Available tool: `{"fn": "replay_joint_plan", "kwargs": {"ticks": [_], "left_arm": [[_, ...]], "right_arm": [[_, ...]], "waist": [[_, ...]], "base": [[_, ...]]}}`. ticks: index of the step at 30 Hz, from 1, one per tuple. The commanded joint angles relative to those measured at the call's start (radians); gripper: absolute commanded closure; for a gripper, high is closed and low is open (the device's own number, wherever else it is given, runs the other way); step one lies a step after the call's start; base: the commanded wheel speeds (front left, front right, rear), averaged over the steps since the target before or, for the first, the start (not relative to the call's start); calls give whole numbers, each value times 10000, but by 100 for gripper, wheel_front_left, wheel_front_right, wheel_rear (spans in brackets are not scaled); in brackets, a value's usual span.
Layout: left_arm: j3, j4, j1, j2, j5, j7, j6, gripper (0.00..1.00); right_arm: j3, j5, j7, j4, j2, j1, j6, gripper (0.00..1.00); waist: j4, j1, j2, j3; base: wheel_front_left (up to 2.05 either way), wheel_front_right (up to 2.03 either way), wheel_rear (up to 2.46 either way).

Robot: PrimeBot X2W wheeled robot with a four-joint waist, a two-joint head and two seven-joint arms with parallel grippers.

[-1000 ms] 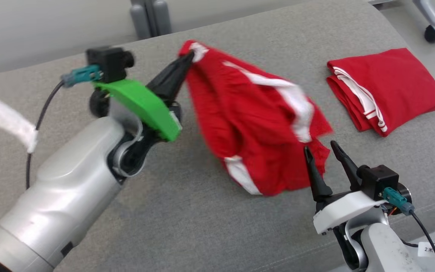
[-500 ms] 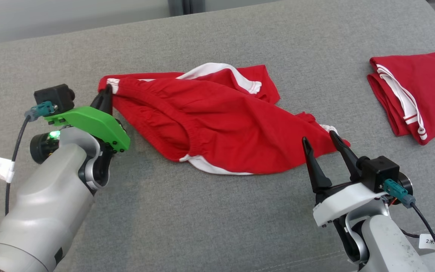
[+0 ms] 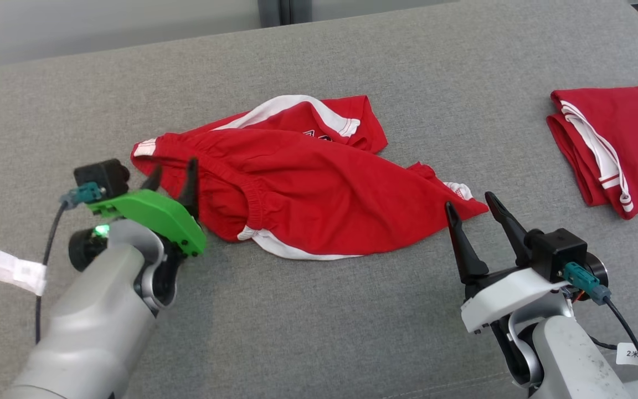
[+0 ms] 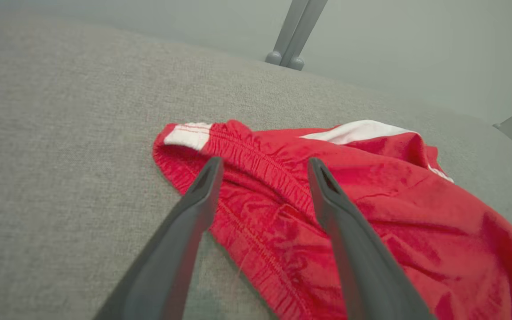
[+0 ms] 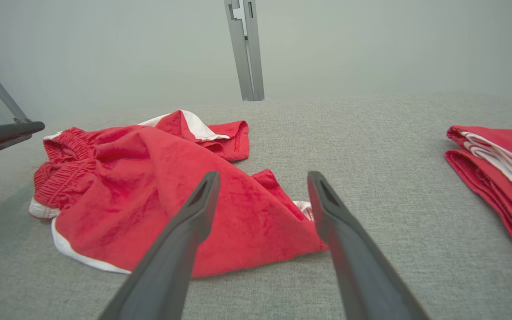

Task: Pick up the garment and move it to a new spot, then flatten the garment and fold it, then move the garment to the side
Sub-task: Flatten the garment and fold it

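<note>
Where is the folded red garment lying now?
In the head view the folded red garment lies at the far right of the grey cushion, apart from the crumpled shorts.

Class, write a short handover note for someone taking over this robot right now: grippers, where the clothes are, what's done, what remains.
Left gripper: open, has just let go of the red shorts at the waistband, tips above it.
Right gripper: open, empty, near the shorts' right end.
Shorts lie rumpled on the grey cushion; a folded red garment lies further right.
Done: picked up and set down.
Left: flatten, fold, move aside.
</note>
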Motion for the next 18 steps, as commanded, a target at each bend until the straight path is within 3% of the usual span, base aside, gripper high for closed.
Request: {"fn": "replay_joint_plan", "kwargs": {"ticks": [1,3,7,18], "left_arm": [[-95,-169,294,-107,-122,158,-242,0],[-222,-488,504,-102,-86,260,-531,0],[-622,-1275,936,-145,93,439,-681,0],[-1574,-2283,1179,220,693,1595,97,0]], "right_arm": [[-53,11,38,-24,-44,98,-16,0],[-84,17,43,-15,-47,152,-16,0],[-47,38,54,-25,-28,226,-16,0],[183,117,-25,-5,26,238,-16,0]], "waist": [[80,-1,0,-113],[134,-1,0,-193],[177,-1,0,-322],[-157,-1,0,-314]], "base": [[0,0,0],[0,0,0],[0,0,0],[0,0,0]]}}
